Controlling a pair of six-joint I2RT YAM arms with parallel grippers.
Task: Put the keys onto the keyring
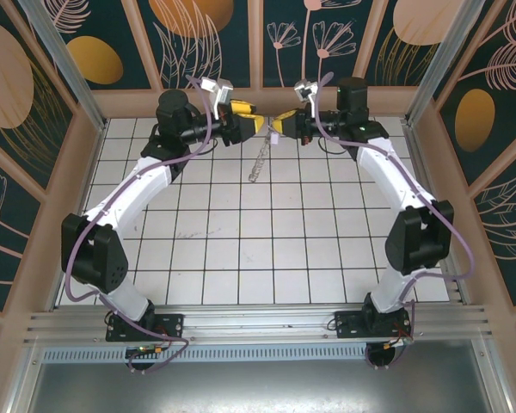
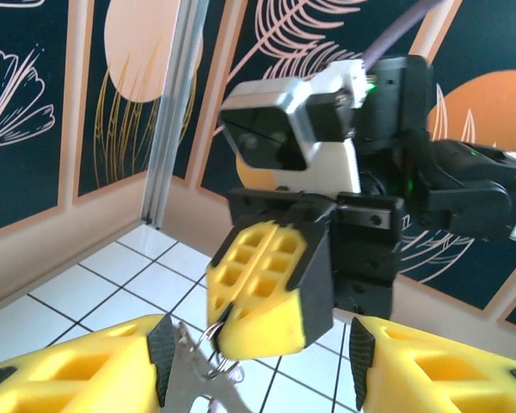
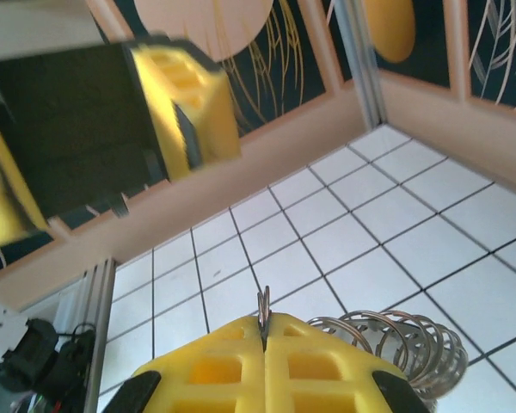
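Note:
At the far middle of the table my two grippers meet tip to tip. My right gripper [image 1: 276,129] [image 3: 263,331] is shut on a thin metal ring [image 3: 262,308] of the keyring, whose other rings [image 3: 400,344] bunch up beside its fingers. The keyring [image 1: 258,162] hangs down from the grip toward the tiles. My left gripper [image 1: 250,126] [image 2: 262,366] stands open, one finger on each side of the right gripper's yellow fingertips [image 2: 267,288]. A flat silvery piece, apparently the key [image 2: 193,379], hangs at the pinched ring [image 2: 211,337] and is clear of my left gripper's fingers [image 2: 162,357].
The white tiled floor [image 1: 241,249] stretches toward the arm bases. A low beige wall [image 1: 267,101] with patterned panels runs just behind the grippers. An aluminium post [image 2: 168,120] stands in the back corner.

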